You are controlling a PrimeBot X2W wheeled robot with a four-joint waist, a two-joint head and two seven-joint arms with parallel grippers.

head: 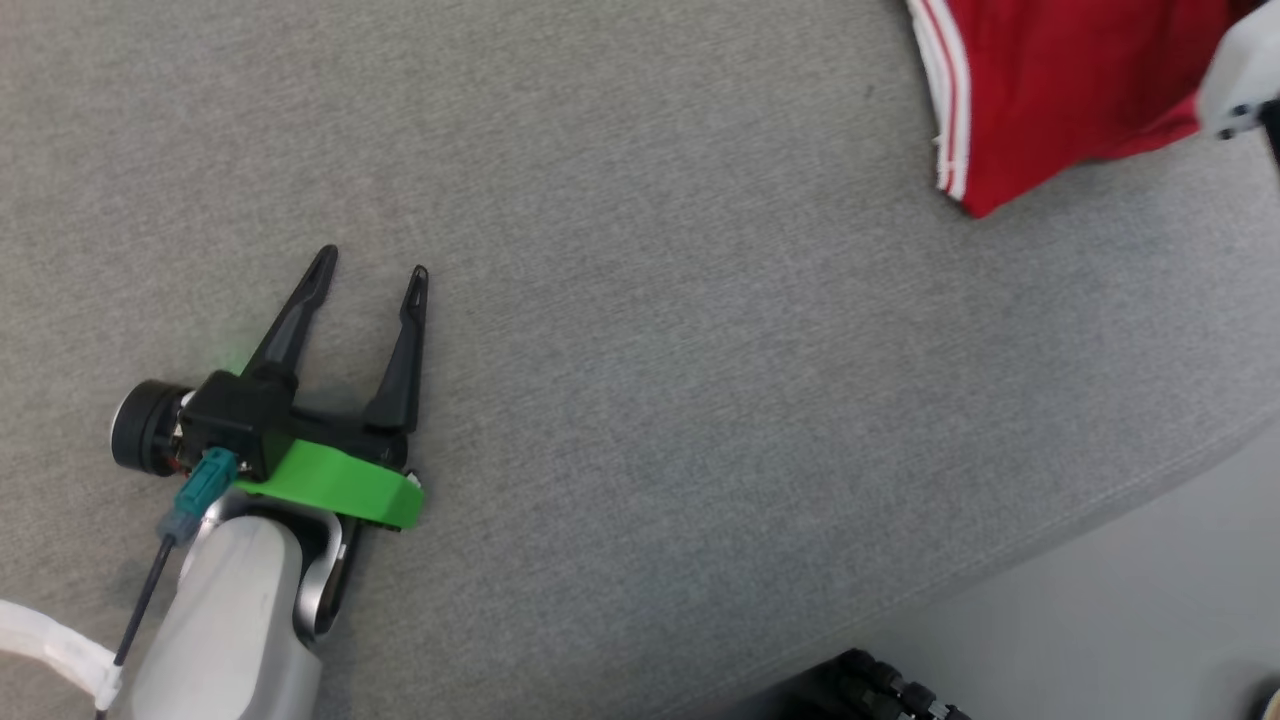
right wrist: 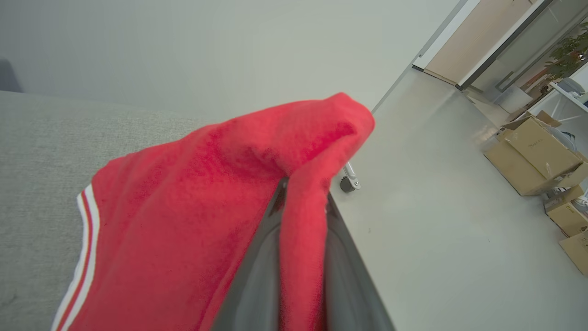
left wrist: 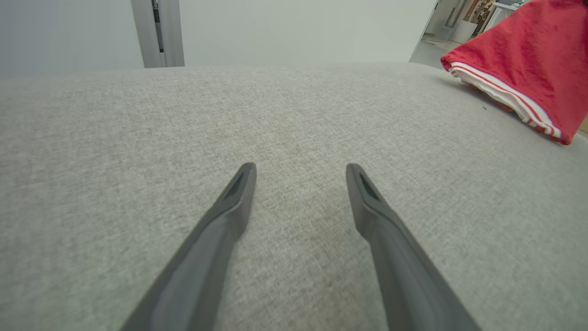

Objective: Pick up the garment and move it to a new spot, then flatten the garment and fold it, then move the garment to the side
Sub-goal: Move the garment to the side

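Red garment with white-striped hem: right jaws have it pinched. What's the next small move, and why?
Probably open the right jaws and let go of the red garment. The right gripper has its jaws shut on a fold, the cloth is near the surface's edge, and the left jaws stand open, holding nothing.

Left gripper (head: pixel 372 262) sits at 8 o'clock in the head view, low over the surface. Its fingers (head: pixel 290 330) are spread wide and point toward 12. Green wrist bracket (head: pixel 340 485) sits behind them, and the pale left forearm (head: pixel 235 620) runs off toward 7. Right gripper (right wrist: pixel 305 197) is pinched nearly closed on a fold of the garment (right wrist: pixel 183 207). Pale right wrist casing (head: pixel 1240 75) shows at the 2 o'clock edge.
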